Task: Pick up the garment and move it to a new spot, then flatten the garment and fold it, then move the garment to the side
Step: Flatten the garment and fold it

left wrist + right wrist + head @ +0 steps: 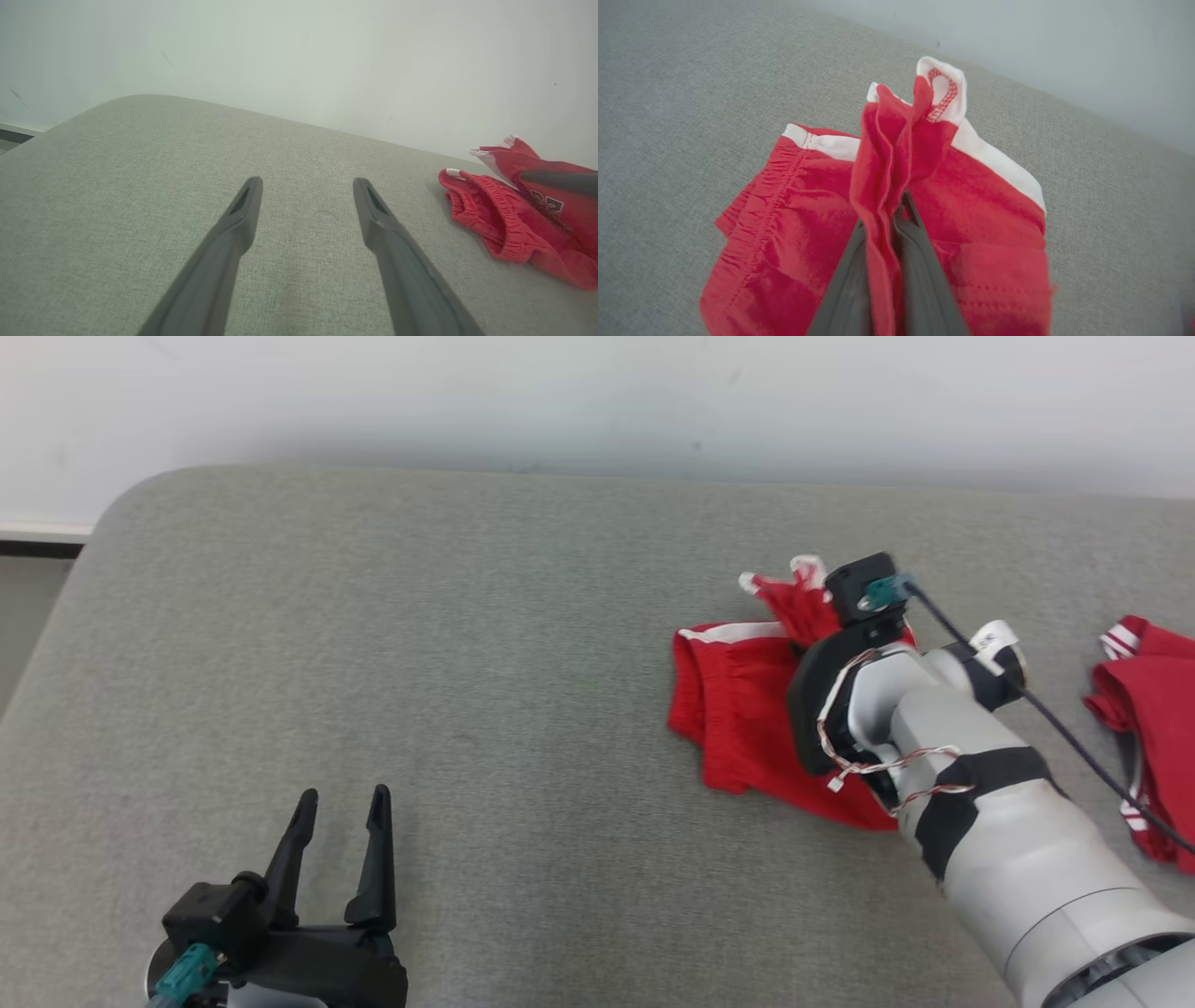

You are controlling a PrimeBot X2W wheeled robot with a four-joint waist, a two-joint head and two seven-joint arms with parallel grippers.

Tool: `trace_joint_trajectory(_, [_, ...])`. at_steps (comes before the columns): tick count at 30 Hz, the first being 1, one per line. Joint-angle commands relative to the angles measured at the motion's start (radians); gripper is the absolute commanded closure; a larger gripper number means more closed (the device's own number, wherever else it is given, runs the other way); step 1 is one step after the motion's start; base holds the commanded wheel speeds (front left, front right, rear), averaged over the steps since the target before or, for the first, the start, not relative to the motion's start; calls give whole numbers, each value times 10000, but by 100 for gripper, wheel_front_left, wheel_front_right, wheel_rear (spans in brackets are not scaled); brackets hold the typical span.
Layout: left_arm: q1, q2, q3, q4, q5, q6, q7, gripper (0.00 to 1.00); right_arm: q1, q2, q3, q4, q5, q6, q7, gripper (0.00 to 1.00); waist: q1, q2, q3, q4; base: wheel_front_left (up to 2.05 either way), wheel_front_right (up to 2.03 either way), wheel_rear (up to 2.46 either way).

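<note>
A fold of the red garment (985,196) is pinched between the closed fingers of the right gripper (896,207), the rest spread on the cushion (668,116) beneath them; the left gripper (307,184) is held wide, well apart from it

open cushion (467,709) left of garment (738,709)

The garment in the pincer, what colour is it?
Garment: red, white trim; clearest in right wrist view.

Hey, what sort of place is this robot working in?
Probably a plain indoor room or lab: a grey cloth-covered bench or bed against a bare white wall, with red shorts on it.
</note>
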Motion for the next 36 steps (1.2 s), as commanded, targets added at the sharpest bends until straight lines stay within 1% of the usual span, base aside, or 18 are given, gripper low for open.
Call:
trace_joint_trajectory(1, [-26,5,-56,28,-53,-16,-15,0,132,89,71,-8,-65,-31,127,100,1,-1,-12,290,0,0,0])
trace_joint_trajectory(5, [-86,8,-197,44,-185,33,-15,0,288,362,201,5,-92,-31,418,100,1,-1,19,587,0,0,0])
trace_joint_trajectory(8, [-86,9,-272,17,-245,81,-15,0,346,453,241,-69,-30,-31,556,100,1,-1,48,718,0,0,0])
trace_joint_trajectory(9, [-77,9,-287,9,-256,101,-15,0,401,475,248,-124,40,-31,601,87,1,-1,49,738,0,0,0])
trace_joint_trajectory(10, [-65,7,-294,10,-257,113,-15,0,468,500,242,-226,140,-31,643,58,1,-1,47,750,0,0,0])
trace_joint_trajectory(11, [-55,9,-285,22,-255,121,-15,0,525,522,175,-383,319,-31,592,0,1,-1,39,752,0,0,0])
trace_joint_trajectory(12, [-45,7,-272,36,-257,113,-15,0,599,532,120,-619,561,-31,554,0,1,-1,24,743,0,0,0])
trace_joint_trajectory(13, [-45,7,-272,36,-257,113,-15,0,599,532,120,-619,561,-31,554,0,1,-1,24,743,0,0,0])
trace_joint_trajectory(14, [-18,7,-248,45,-258,118,-15,0,682,533,61,-925,838,-31,484,0,1,-1,-4,720,0,0,0])
trace_joint_trajectory(17, [105,5,-168,38,-234,150,-14,0,978,537,16,-2250,1983,-31,464,0,1,-1,-94,580,0,0,0])
trace_joint_trajectory(19, [176,8,-99,-1,-189,172,-14,0,1056,475,-109,-2939,2423,-31,343,0,1,-1,-148,442,0,0,0])
trace_joint_trajectory(22, [197,2,2,-85,-158,176,-11,0,1152,-254,-410,-3499,2450,-31,27,0,1,-1,-155,247,0,0,0])
trace_joint_trajectory(26, [101,11,-28,-116,-132,139,-11,0,1459,-1156,-1081,-3366,1989,-30,-321,0,1,-1,-119,83,0,0,0])
trace_joint_trajectory(27, [72,10,-50,-114,-137,129,-11,0,1573,-1385,-1233,-3225,1773,-30,-408,5,1,-1,-105,61,0,0,0])
trace_joint_trajectory(28, [2,8,-98,-93,-160,106,-11,0,1840,-1676,-1455,-2898,1361,-30,-529,98,1,-1,-61,27,0,0,0])
trace_joint_trajectory(29, [-35,10,-117,-79,-164,97,-11,0,2002,-1702,-1494,-2755,1186,-30,-528,100,1,-1,-38,7,0,0,0])
trace_joint_trajectory(32, [-124,9,-118,-42,-166,75,-11,0,2417,-1691,-1553,-2499,788,-30,-529,100,1,-1,22,-39,0,0,0])
trace_joint_trajectory(36, [-191,11,-61,-25,-70,61,-9,0,2854,-1280,-1373,-2512,538,-30,-458,100,1,-1,67,-89,0,0,0])
